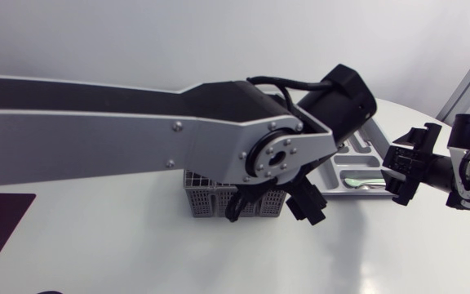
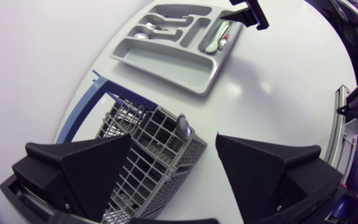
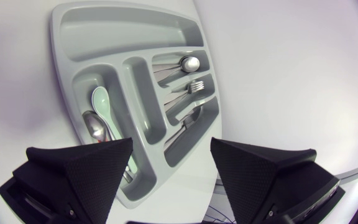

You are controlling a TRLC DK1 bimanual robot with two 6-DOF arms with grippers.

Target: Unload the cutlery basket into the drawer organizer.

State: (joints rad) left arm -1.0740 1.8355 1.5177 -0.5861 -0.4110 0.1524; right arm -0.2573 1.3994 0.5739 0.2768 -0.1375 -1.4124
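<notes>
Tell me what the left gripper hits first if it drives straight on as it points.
The cutlery basket: its open top lies just ahead of the open left gripper, nearer one finger. The utensil handle standing in it may touch first; depth is unclear.

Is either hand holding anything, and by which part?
Nothing is held: the left hand is open by the cutlery basket, the right hand open over the drawer organizer.
</notes>
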